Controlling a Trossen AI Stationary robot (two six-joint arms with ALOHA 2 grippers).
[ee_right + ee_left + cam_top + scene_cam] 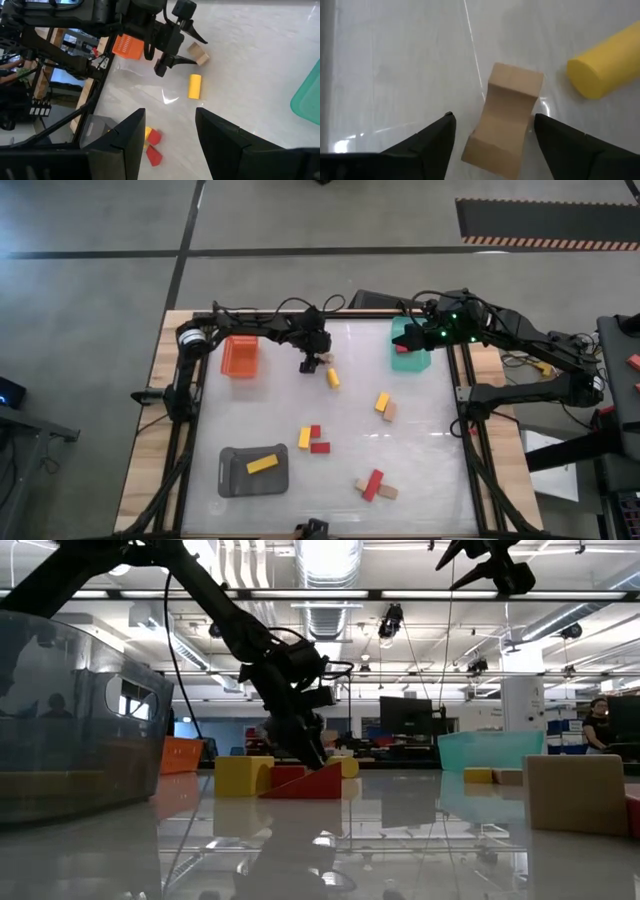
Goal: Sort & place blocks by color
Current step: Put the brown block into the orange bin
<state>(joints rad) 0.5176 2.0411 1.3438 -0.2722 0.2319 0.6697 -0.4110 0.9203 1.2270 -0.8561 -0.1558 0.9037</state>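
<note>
1. The left pincer hangs low over the white counter, just above centre in the overhead frame, its two dark fingers spread wide on either side of a notched tan block and not touching it.
2. That tan block lies on the counter between the fingers, with a yellow cylinder just beside it.
3. The right pincer is held high over the green tray at the upper right, fingers parted with nothing between them.
4. An orange tray sits at the upper left; a grey tray at the lower left holds one yellow block.
5. The other blocks lie scattered: a yellow and red cluster near the centre, a yellow and tan pair right of centre, a red and tan group lower right.
</note>
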